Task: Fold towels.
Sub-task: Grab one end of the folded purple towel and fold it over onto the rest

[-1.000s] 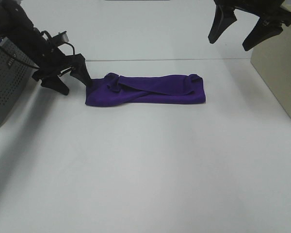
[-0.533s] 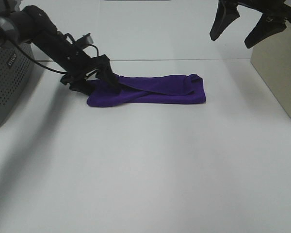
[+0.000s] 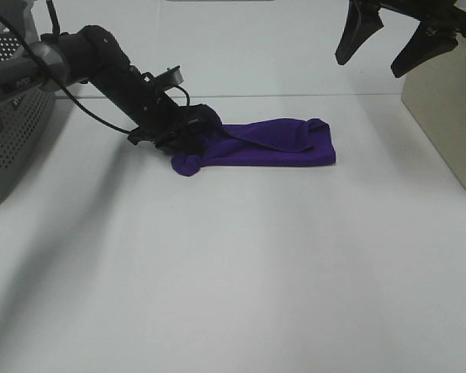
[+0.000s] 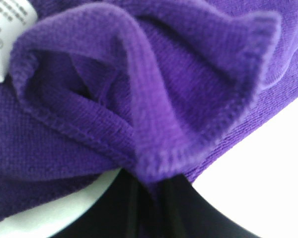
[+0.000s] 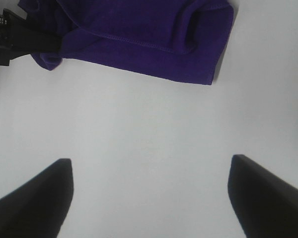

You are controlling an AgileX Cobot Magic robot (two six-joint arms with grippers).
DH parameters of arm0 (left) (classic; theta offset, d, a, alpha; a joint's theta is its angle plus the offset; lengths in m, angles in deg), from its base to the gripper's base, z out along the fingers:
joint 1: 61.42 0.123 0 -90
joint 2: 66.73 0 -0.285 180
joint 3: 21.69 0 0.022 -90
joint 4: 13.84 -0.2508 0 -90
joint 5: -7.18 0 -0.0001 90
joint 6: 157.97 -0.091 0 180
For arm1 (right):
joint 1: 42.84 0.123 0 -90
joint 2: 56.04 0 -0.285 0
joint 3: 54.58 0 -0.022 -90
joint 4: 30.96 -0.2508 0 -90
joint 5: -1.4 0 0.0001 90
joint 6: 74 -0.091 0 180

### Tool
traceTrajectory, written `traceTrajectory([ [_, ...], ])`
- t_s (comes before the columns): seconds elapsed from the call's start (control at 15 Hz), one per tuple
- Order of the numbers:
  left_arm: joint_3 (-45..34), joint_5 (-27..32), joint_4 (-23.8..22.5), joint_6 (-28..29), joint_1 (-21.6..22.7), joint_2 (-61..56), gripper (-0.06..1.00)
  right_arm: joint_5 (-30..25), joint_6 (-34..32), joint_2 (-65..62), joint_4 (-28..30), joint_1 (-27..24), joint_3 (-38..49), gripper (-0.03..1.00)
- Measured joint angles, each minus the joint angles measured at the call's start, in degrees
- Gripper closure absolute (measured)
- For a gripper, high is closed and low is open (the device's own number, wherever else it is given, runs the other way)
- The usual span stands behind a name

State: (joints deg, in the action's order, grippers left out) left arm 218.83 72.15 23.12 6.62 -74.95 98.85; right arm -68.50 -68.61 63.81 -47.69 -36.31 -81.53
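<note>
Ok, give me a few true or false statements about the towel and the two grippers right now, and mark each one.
1. The left gripper is clamped on one end of the purple towel. True.
2. The right gripper also holds the towel. False: it hangs open above the table, clear of the cloth.
3. A white tag shows on the towel in the left wrist view. True.
4. The towel lies inside the grey basket. False: it lies on the table, beside the basket.
</note>
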Motion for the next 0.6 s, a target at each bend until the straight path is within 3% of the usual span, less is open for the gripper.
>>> traceTrajectory([
  [0.2,5.96,4.13,-7.73,0.06,-0.11,0.74,0.88,0.0,0.0,0.0,-0.23,0.0,0.0,0.14],
  [0.47,9.22,4.35,-16.21,0.11,0.0,-1.03,0.88,0.0,0.0,0.0,-0.74,0.0,0.0,0.14],
  [0.6,9.57,4.41,-17.19,-0.23,-0.06,-3.72,0.88,0.0,0.0,0.0,-1.09,0.0,0.0,0.14],
])
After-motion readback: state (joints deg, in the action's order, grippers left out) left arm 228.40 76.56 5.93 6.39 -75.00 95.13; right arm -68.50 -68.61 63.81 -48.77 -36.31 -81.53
